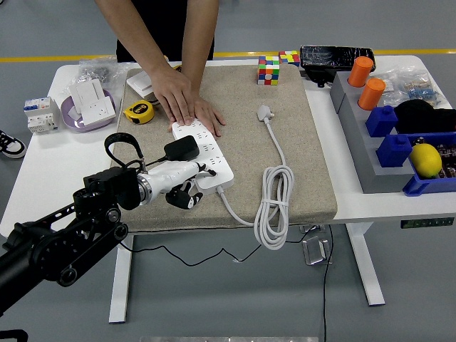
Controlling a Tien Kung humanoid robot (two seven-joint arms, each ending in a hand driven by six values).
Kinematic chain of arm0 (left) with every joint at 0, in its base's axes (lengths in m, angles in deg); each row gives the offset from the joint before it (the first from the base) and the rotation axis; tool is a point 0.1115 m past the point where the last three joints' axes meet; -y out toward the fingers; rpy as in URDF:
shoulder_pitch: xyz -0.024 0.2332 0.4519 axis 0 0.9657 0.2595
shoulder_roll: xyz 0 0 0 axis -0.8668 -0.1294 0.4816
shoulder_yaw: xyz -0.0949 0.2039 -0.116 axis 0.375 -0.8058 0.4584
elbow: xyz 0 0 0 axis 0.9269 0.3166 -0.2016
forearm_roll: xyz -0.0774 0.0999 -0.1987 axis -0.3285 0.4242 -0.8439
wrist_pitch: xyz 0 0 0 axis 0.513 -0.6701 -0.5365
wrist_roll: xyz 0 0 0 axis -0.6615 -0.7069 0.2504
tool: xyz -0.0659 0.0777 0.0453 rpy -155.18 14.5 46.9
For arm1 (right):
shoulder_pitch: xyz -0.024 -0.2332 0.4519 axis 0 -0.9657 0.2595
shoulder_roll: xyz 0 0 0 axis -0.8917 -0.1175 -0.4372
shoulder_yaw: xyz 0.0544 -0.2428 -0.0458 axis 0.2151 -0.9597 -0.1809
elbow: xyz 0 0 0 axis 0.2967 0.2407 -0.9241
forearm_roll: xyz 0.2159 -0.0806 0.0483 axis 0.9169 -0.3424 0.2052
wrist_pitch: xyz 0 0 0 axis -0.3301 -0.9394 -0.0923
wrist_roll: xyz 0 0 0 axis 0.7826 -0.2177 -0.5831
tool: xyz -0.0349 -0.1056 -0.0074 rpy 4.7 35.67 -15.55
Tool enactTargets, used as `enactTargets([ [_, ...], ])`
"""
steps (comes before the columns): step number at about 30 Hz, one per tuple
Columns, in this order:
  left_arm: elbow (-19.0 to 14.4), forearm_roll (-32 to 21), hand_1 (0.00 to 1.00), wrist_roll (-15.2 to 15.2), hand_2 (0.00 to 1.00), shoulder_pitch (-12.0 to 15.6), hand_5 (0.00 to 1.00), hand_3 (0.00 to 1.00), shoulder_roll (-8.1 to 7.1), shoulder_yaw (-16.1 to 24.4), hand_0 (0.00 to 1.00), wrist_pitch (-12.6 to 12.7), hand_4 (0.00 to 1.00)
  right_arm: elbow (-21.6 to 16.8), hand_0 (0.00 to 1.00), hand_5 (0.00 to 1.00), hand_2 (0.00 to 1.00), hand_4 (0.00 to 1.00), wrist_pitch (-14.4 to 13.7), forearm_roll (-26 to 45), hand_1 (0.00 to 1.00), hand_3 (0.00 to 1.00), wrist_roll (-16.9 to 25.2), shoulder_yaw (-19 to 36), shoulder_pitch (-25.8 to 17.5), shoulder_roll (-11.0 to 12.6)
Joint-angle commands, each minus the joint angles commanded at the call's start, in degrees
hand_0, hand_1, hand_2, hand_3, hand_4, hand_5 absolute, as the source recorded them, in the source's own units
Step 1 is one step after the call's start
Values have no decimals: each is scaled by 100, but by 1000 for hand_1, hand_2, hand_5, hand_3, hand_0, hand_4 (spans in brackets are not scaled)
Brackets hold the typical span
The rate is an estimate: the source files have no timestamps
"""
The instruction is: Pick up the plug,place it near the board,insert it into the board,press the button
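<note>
A finger [187, 171] of the left hand [178, 178] reaches onto the near end of the white power strip [206, 158], the board of the task, at its button. The black plug is beyond the hand, and whether its pins touch the strip cannot be told from here. The dark lower fingers curl under, against the beige mat [285, 142] at the strip's near edge. No right hand shows in this view.

A person's hand [187, 107] lies flat on the far end of the strip, pinning it to the mat.

The main risk, as I judge it, is misalignment: if the plug is not yet in and is canted, pressing down now could jam the pins on the socket face instead of seating them. A sideways push could also skate the strip's near end across the mat, since only the far end is held. The curled fingers below may snag the strip's white cord [274, 206], which leaves the near end and runs to a coil at the tabletop's near edge.
</note>
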Motion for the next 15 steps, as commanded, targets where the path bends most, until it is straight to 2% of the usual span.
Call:
enactTargets([
  [4,-238,185,63,-3,152,68,2,770,-42,102,171,11,515,0,889,998,773,998,-1,-2,808,808,0,2,-6,-3],
  [11,-868,293,64,29,152,280,2,754,-59,662,171,163,514,-1,888,998,773,998,-3,-12,808,808,-5,16,-31,-17],
  [13,-1087,139,64,99,152,346,2,754,-53,922,171,312,514,0,888,998,773,998,-3,-8,808,808,-6,15,-42,-20],
  [14,-1165,40,92,143,174,365,2,676,-46,1033,186,390,491,1,889,998,773,998,-2,-7,808,808,-6,14,-45,-22],
  [15,-1220,-46,92,195,174,378,2,676,-38,1130,186,468,491,1,889,998,773,998,-2,-6,808,808,-7,12,-46,-22],
])
